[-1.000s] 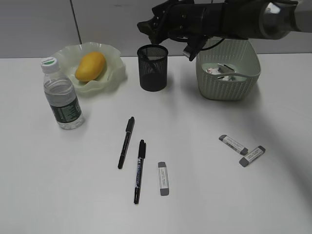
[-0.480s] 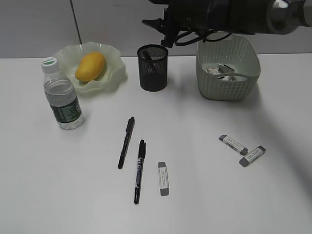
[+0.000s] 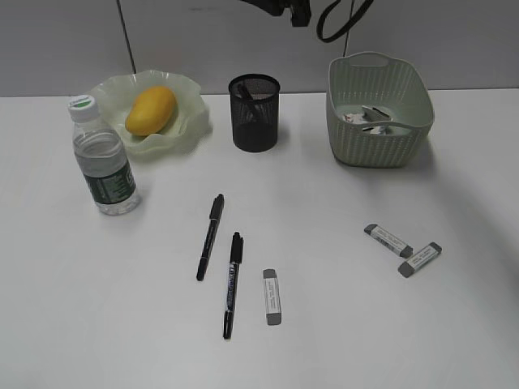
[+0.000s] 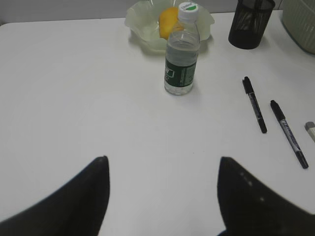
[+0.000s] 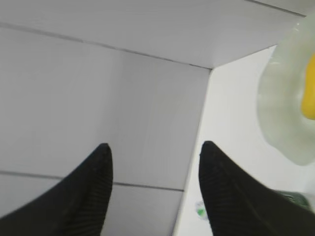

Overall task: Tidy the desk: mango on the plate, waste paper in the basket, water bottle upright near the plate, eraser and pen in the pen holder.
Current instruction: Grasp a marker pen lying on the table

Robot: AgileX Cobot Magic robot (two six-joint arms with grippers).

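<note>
Desk [image 3: 389,324]: white top, filling the exterior view below the grey wall.

Mango [image 3: 151,110]: on the plate [image 3: 191,121], upper left. Bottle [image 3: 102,157]: upright, just below and left of the plate. Holder [image 3: 254,113]: top centre, dark items inside. Basket [image 3: 378,121]: upper right, paper [image 3: 357,117] in its bottom.

Pens: two, loose at centre, one [image 3: 210,237] upper left of the other [image 3: 232,284]. Erasers: one [image 3: 272,297] just right of the lower pen; two more [image 3: 388,240] [image 3: 419,259] at right, below the basket.

Right gripper [image 5: 153,189]: jaws apart, nothing between them; raised, facing the wall, plate edge and mango at its frame's right margin. In the exterior view only a dark part shows at the top edge, well above the holder.

Left gripper [image 4: 162,194]: jaws wide, empty, high over bare desk at lower frame; bottle, plate and pens well ahead of it. Not seen in the exterior view.

Open room: broad bare desk at lower left and lower right.
</note>
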